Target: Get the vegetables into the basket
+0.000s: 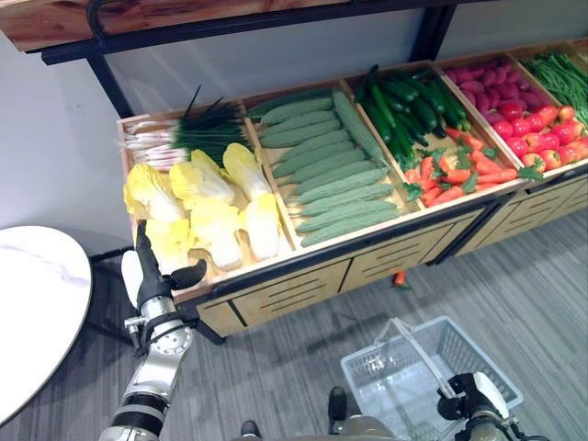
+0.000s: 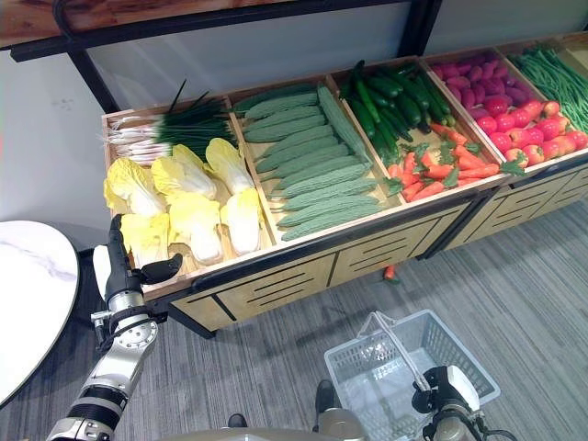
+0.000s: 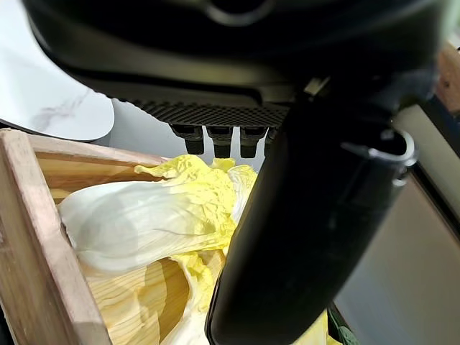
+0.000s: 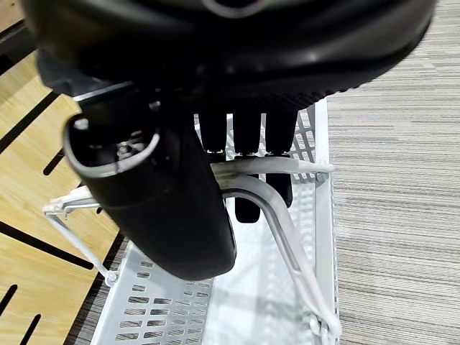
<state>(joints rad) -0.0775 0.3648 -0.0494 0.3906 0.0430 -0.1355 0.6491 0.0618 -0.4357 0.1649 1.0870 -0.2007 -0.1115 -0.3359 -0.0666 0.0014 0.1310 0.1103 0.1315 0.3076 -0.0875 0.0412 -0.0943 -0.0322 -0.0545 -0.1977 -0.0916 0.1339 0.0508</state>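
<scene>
Bright, even overhead light; soft shadows under the stand [image 1: 303,276]. Mild glare on the round table [image 1: 37,303]. Wrist views blurred up close, dark.

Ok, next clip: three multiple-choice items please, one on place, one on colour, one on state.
1. Where is the left robot hand?
A. inside the basket
B. at the cabbage bin's front corner
C. over the carrots

2. What colour is the basket?
A. white
B. red
C. black

3. What is the right robot hand doing?
A. hanging open
B. holding a cucumber
C. gripping the basket handle

Answers: 1 B, it stands beside the cabbages; 2 A, pale mesh walls; 3 C, fingers curl round the handle.
</scene>
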